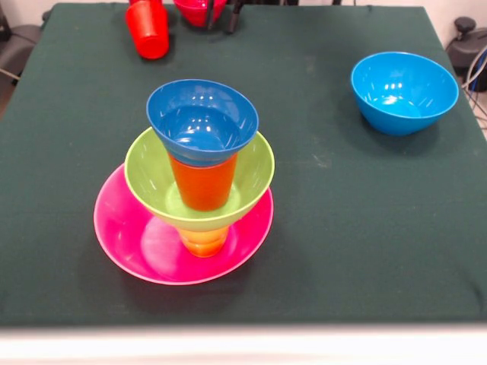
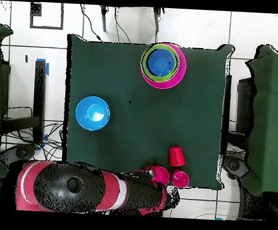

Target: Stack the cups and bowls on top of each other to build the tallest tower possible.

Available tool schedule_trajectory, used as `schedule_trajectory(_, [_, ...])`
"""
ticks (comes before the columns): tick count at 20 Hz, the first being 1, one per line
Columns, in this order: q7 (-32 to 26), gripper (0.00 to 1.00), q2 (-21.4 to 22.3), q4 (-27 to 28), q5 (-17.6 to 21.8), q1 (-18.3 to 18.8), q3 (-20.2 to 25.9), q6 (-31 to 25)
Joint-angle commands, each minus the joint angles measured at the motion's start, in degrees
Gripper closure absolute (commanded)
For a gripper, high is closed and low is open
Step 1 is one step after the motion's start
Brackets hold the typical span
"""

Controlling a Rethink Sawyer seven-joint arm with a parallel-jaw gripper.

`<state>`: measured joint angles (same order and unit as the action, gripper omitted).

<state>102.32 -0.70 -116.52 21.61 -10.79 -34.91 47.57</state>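
The tower stands left of centre in the front view: a wide pink bowl (image 1: 133,228), a yellow cup (image 1: 203,242), a lime green bowl (image 1: 255,171), an orange cup (image 1: 203,186) and a small dark blue bowl (image 1: 202,122) on top. From overhead the tower (image 2: 162,64) is at the far edge. A light blue bowl (image 1: 403,91) sits alone at the right. A red cup (image 1: 148,29) and a small red bowl (image 1: 194,11) are at the far edge. My gripper (image 1: 223,15) is open, its two dark fingers astride the red bowl's right rim.
Overhead, the arm (image 2: 91,189) lies along the bottom edge with its tip at the red bowl (image 2: 159,174). The red cup (image 2: 175,156) lies on its side beside it. Another small red round piece (image 2: 180,179) sits at the table's corner. The light blue bowl (image 2: 92,113) is at the left.
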Motion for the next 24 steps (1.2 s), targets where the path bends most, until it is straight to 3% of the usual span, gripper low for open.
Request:
schedule_trajectory(1, [27.7, 0.0, 16.4, 0.5, 46.3, 38.1, 35.4, -32.0])
schedule_trajectory(4, [28.9, 0.0, 11.4, 4.1, 47.7, 38.8, 33.0, -27.6])
schedule_trajectory(5, [30.7, 0.0, 10.1, 5.1, 50.7, 40.4, 33.6, -27.3])
schedule_trajectory(7, [30.7, 0.0, 10.8, 4.4, 52.9, 44.5, 37.1, -31.1])
schedule_trajectory(9, [28.9, 0.0, 11.5, 3.7, 52.6, 47.1, 39.3, -33.2])
schedule_trajectory(12, [26.6, 0.0, 10.7, 4.2, 51.0, 47.6, 39.7, -33.4])
schedule_trajectory(17, [29.0, 0.0, 10.5, 4.2, 58.9, 52.2, 46.3, -38.4])
schedule_trajectory(21, [26.9, 0.0, 11.8, 2.0, 60.3, 56.2, 50.9, -43.4])
schedule_trajectory(24, [26.7, 0.0, 11.6, 0.0, 64.0, 60.2, 56.0, -47.2])
